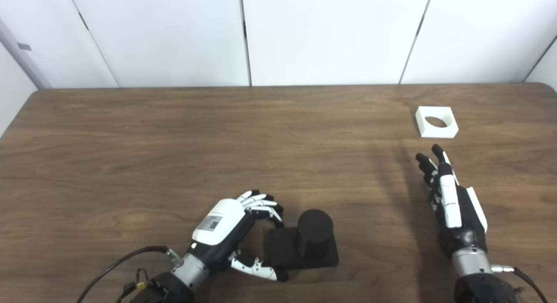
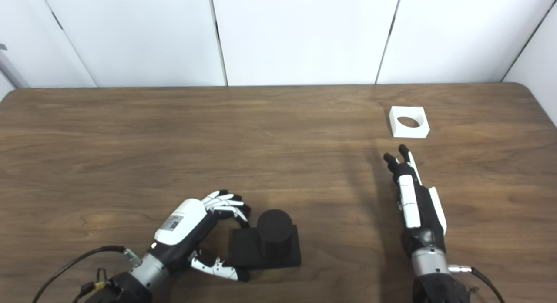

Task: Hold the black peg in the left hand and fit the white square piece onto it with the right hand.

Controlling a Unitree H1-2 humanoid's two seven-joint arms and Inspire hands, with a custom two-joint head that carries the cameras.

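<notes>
At the lower centre of the frame the left hand (image 1: 226, 233) curls its fingers and thumb around the flat base of the black peg (image 1: 314, 233), which stands upright on the table (image 1: 130, 163), but I cannot tell if the grip is firm, so the base may slide. Further up on the right, the right hand (image 1: 452, 203) is open with straight fingers, and the white square piece (image 1: 436, 122) lies flat in the upper right, its round hole facing up; it could be pushed away instead of grasped.

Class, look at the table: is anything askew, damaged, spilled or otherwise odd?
Nothing stands out. The black peg stands upright on its base by the left hand; the white square piece lies flat and intact beyond the open right hand.
</notes>
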